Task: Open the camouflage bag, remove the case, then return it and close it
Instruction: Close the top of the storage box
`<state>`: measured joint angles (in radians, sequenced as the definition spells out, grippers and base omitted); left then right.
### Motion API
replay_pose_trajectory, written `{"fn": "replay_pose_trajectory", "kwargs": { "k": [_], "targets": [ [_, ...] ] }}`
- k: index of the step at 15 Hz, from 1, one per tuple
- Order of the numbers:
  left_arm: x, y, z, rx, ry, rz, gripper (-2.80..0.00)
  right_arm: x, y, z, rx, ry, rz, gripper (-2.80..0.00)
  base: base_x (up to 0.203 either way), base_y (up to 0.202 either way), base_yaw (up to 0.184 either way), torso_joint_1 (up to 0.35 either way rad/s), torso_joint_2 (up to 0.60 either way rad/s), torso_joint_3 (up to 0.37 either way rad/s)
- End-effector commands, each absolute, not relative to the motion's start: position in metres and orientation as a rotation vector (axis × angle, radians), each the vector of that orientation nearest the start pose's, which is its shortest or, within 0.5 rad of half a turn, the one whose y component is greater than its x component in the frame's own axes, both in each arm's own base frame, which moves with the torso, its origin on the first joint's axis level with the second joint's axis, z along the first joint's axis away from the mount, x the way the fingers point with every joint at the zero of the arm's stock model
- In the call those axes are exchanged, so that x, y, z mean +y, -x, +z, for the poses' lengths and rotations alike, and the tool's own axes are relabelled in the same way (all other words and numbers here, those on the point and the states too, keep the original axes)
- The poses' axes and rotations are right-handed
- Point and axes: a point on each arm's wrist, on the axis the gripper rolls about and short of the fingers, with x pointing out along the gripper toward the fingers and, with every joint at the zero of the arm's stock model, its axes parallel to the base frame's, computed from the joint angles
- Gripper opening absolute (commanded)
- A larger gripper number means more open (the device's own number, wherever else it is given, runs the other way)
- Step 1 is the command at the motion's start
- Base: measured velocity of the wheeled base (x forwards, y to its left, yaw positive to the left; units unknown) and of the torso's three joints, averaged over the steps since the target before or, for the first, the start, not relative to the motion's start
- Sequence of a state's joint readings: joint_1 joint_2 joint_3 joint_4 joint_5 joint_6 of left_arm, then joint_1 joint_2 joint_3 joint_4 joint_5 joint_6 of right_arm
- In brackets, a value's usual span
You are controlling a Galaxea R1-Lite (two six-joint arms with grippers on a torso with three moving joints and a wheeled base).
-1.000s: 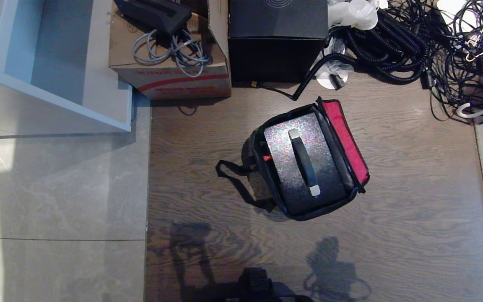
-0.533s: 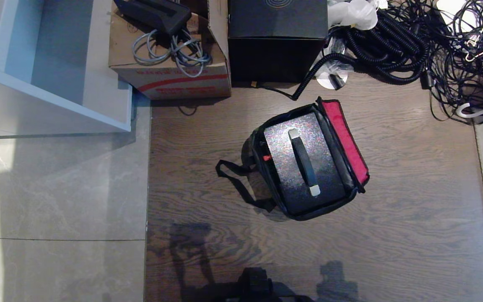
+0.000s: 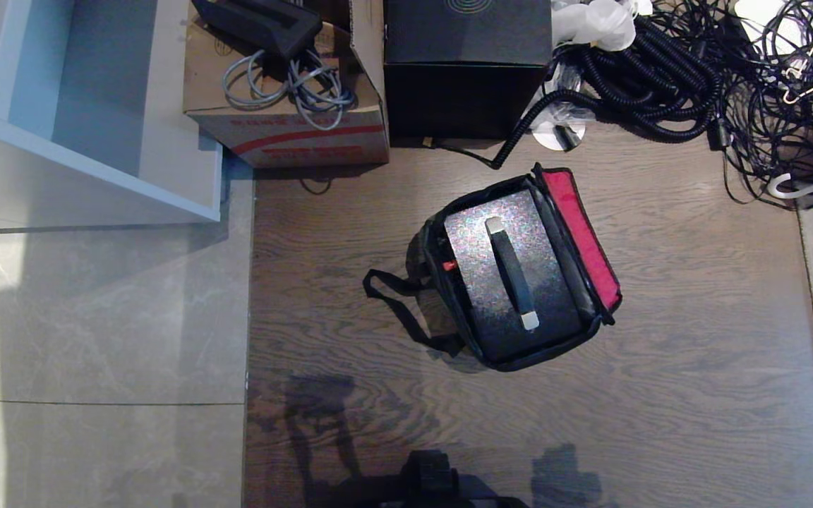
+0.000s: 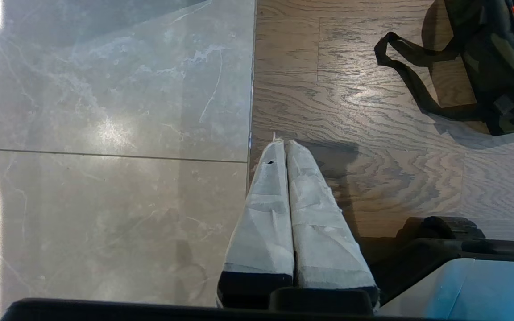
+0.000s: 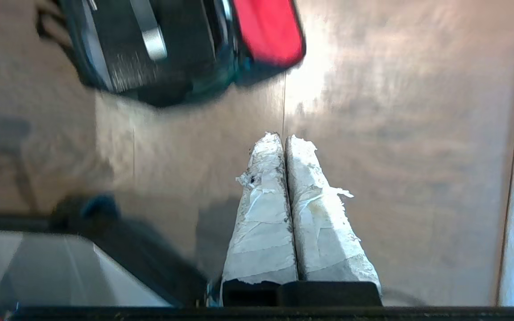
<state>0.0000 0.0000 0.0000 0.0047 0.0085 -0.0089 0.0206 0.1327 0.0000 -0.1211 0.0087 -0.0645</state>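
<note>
- Four containers stand on the floor ahead of the robot; the largest in view is the white shelf unit at the far left, its visible compartment showing no contents.
- Cardboard box, far side, beside the shelf unit: it carries a black tray-like object and a loop of grey cable on top.
- Black cube box, just right of the cardboard box, lid closed; contents hidden.
- Camouflage bag, on the wooden floor near the centre, well apart from both grippers: flap open, red lining turned out to the right, black strap trailing to the left.
- Case, lying flat inside the bag and filling most of the opening, speckled face upward, black bar handle with silver ends on top.
- Tangle of black cables, far right, loose on the floor.
- Left gripper, high over the seam between grey tile and wood: taped fingers pressed together, holding nothing.
- Right gripper, above bare wood on the near side of the bag: taped fingers pressed together, holding nothing.
</note>
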Motion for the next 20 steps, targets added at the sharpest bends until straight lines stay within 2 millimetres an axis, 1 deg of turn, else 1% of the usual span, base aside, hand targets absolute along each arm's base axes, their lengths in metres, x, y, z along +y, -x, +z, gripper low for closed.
{"fn": "replay_pose_trajectory", "kwargs": {
  "k": [1,20],
  "targets": [
    [0.0002,0.0228,0.0750,0.005,0.009,0.009,-2.80,-0.0001,0.0195,0.0771,-0.073,0.066,0.023,-2.80,0.000,0.000,0.000,0.000,0.00,0.000],
    [0.0002,0.0228,0.0750,0.005,0.009,0.009,-2.80,-0.0001,0.0200,0.0770,-0.080,0.063,0.021,-2.80,0.000,0.000,0.000,0.000,0.00,0.000]
  ]
}}
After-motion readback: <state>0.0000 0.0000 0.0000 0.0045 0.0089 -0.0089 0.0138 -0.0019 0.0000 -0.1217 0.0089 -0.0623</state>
